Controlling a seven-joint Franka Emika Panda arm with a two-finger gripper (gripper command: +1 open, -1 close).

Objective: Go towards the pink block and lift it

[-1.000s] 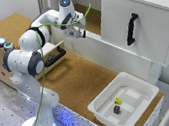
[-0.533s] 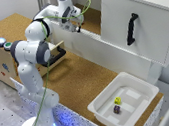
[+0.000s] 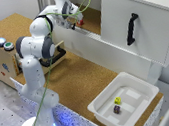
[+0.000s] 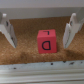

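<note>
wrist view: the gripper [image 4: 37, 31] is spread wide, holding nothing, its fingers [image 4: 7, 31] flanking the pink block [image 4: 46, 41] without touching it; the block rests on the cork floor of the white cabinet.

Cork tabletop [image 3: 81, 78], white cabinet [image 3: 140, 25], black handle [image 3: 131, 28]

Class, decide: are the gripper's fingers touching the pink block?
Apart. The wrist view shows cork visible between the pink block and each of the fingers flanking it; the gripper is open.
</note>
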